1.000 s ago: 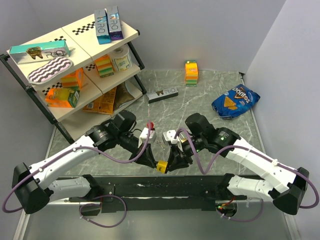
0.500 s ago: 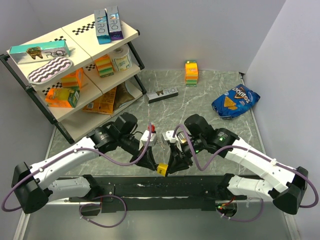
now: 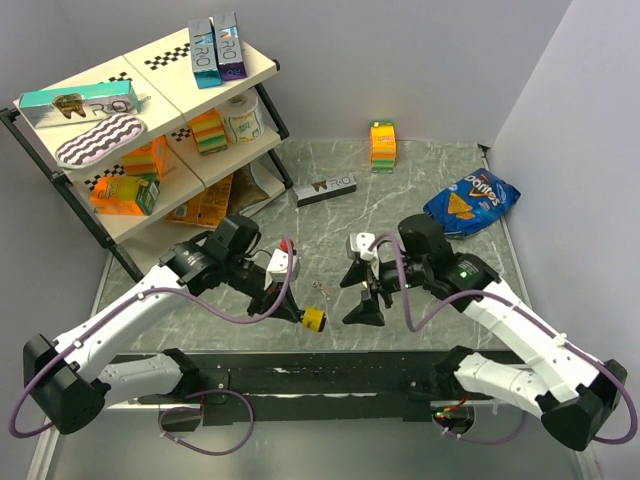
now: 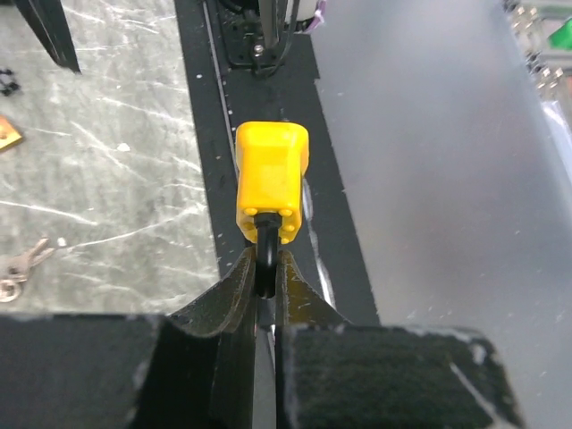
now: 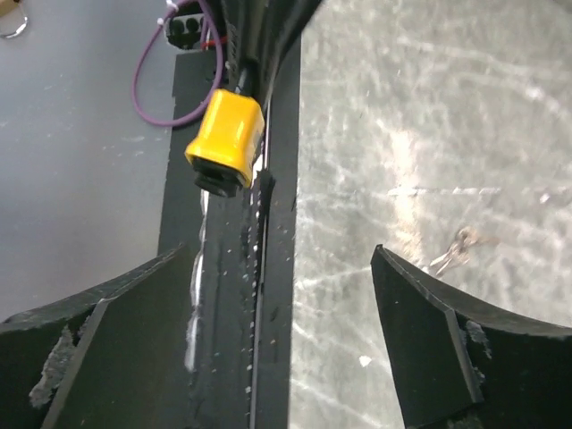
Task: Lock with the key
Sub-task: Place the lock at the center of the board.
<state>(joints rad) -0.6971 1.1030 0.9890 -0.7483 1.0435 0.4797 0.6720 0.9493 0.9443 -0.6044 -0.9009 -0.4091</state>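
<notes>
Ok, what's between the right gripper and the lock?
Nothing. The right wrist view shows only bare table and black strip between the open right gripper and the lock, which the left gripper holds. The key lies off to the side.

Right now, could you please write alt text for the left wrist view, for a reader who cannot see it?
The left gripper is shut on the dark shackle of the yellow lock, holding it over a black strip. The key lies apart on the marbled table, at the picture's left edge.
</notes>
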